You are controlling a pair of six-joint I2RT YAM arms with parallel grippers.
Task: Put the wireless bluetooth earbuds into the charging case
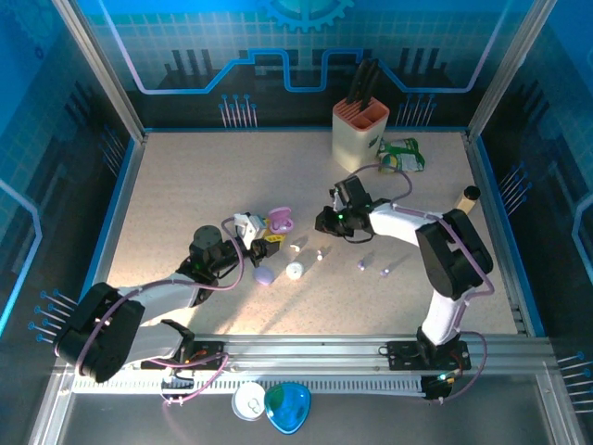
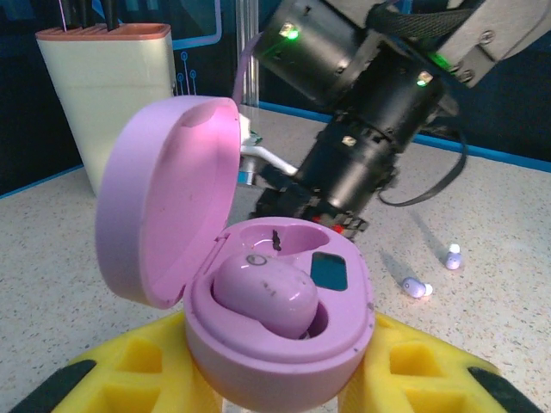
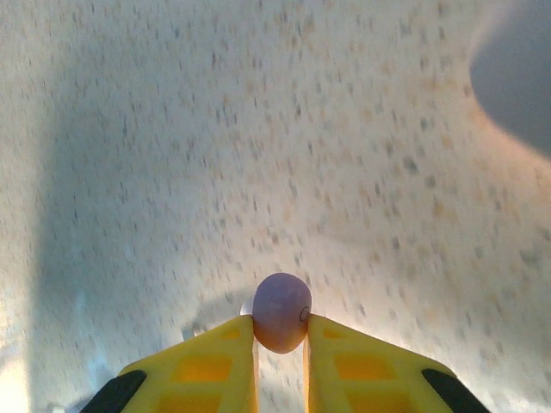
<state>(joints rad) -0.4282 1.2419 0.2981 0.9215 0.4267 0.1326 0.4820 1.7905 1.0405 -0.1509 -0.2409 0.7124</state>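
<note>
Speckled beige bench [image 1: 185, 185] inside a blue-panelled enclosure. Left of centre, the left gripper [image 2: 275, 379] has its jaws clamped on the open pink charging case [image 2: 172, 198]. One earbud [image 2: 267, 292] is seated; the second socket looks vacant. At centre, the right gripper [image 3: 281, 361] has its jaws pinched on a lilac earbud [image 3: 281, 311]. Further right, loose earbuds [image 1: 361, 265] lie on the bench, awaiting insertion.

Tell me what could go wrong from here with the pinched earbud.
The round earbud sits only at the tips of the right gripper, so it may squirt out. The open pink case already holds one seated earbud; the free socket lies close under the lid, so the gripper may bump either.
</note>
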